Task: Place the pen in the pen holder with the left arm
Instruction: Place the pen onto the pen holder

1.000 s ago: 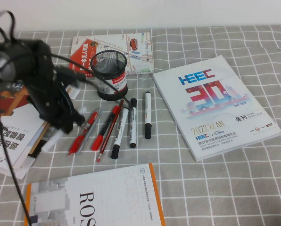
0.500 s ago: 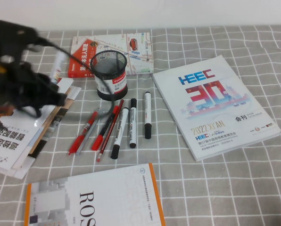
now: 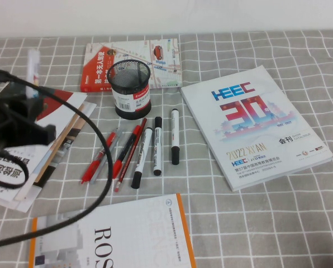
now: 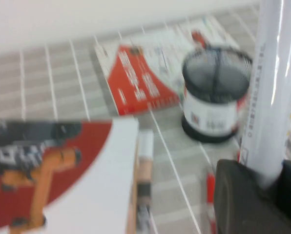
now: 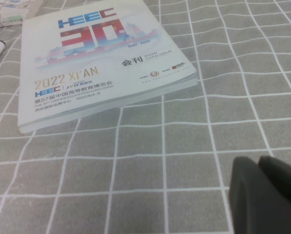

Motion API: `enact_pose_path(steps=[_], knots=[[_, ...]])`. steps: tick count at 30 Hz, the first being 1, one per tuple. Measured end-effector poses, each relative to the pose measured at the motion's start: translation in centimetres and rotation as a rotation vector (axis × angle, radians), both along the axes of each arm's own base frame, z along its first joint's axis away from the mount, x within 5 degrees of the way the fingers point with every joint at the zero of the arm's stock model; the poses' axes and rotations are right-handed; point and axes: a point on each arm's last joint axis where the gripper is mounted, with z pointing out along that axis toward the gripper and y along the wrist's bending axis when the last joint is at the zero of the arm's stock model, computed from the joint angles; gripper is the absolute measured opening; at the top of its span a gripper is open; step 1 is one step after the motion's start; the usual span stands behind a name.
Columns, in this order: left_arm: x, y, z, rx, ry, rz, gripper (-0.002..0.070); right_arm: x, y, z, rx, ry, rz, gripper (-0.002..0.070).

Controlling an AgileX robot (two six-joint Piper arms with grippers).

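On the grey checked tablecloth (image 3: 256,223), my left gripper (image 4: 262,187) clamped the pen (image 4: 272,83) upright, well left of the pen holder (image 3: 130,88); a tilted approach risked clipping its rim. The right gripper (image 5: 265,195) hung by the HEEC catalogue (image 5: 96,58), its fingers' state unclear.

Glossy white plastic pen (image 4: 275,83), black wire-mesh pen holder (image 3: 131,84), glossy paper booklet (image 3: 250,123)

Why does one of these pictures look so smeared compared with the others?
Left wrist view: blurred all over; the pen in the left gripper and the pen holder look soft. High view: sharp, evenly lit, faint shadows. Right wrist view: right gripper dark, HEEC catalogue clear.
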Motion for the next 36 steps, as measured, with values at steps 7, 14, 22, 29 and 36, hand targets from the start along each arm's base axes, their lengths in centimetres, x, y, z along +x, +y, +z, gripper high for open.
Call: enact_pose_path(steps=[7, 14, 22, 29, 36], knots=[[0.2, -0.4, -0.4, -0.022, -0.188, 0.029, 0.0109, 0.0, 0.0, 0.0, 0.0, 0.0, 0.0, -0.0015], [2.3, -1.8, -3.1, -0.17, -0.292, -0.009, 0.0109, 0.0, 0.0, 0.0, 0.0, 0.0, 0.0, -0.0015], [7.1, -4.3, -5.8, -0.297, -0.419, -0.107, 0.0109, 0.0, 0.0, 0.0, 0.0, 0.0, 0.0, -0.0015], [12.6, -6.3, -5.4, -0.338, -0.456, -0.139, 0.0109, 0.0, 0.0, 0.0, 0.0, 0.0, 0.0, -0.0015], [17.6, -8.1, -5.7, -0.309, -0.433, -0.169, 0.0109, 0.0, 0.0, 0.0, 0.001, 0.0, 0.0, -0.0015]])
